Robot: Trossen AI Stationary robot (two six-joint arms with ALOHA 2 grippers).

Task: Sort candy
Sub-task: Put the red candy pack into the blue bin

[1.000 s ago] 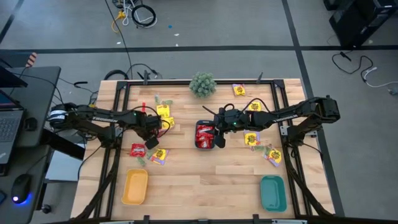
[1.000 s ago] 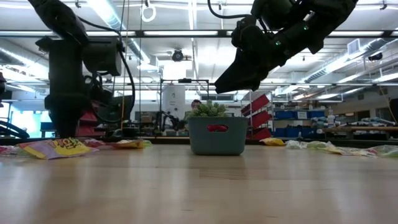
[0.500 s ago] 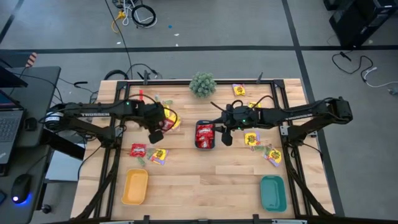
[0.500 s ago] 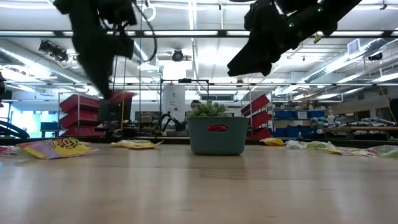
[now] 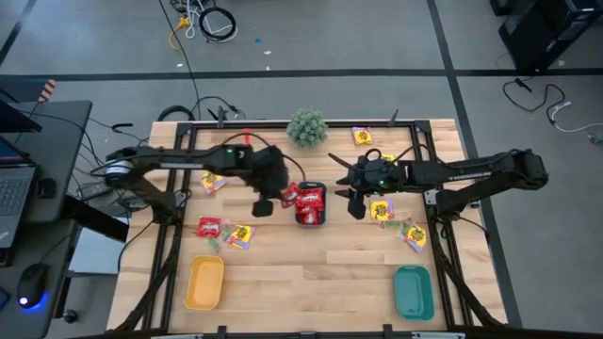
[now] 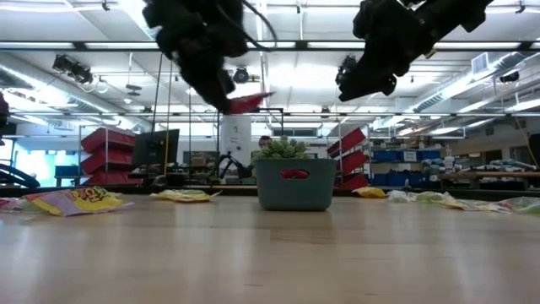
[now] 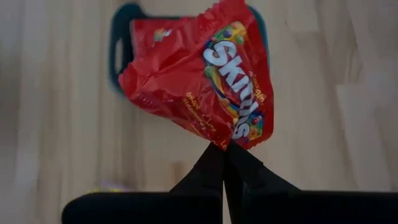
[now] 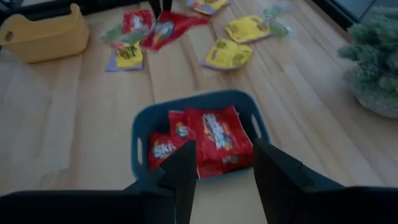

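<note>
My left gripper (image 5: pixel 278 197) hangs in the air just left of the small teal bin (image 5: pixel 312 218) at the table's middle, shut on a shiny red candy packet (image 7: pixel 205 81). The bin has several red packets (image 8: pixel 208 140) in it. My right gripper (image 8: pixel 224 171) hovers open just right of the bin, touching nothing. One red packet (image 5: pixel 209 226) and a yellow one (image 5: pixel 240 235) lie flat on the left side. More yellow packets (image 5: pixel 382 209) lie on the right. My left gripper pinches the red packet by a corner of its edge (image 7: pixel 229 140) between its two shut fingers, with only that corner between the tips. The packet is lifted clear of the table and sticks out sideways from the fingers (image 6: pixel 226 95) toward the bin.
A spiky green plant ball (image 5: pixel 307 127) stands at the far edge. A yellow tray (image 5: pixel 204 282) sits at the near left, a teal tray (image 5: pixel 413 292) at the near right. Bare wood lies between the two trays. Pale green packets (image 5: pixel 405 226) mix with the yellow ones on the right.
My left gripper has taken the red packet from the table's left side, lifted it clear and carried it right, up to the bin. My right gripper has drawn back from above the bin toward the right and risen a little.
</note>
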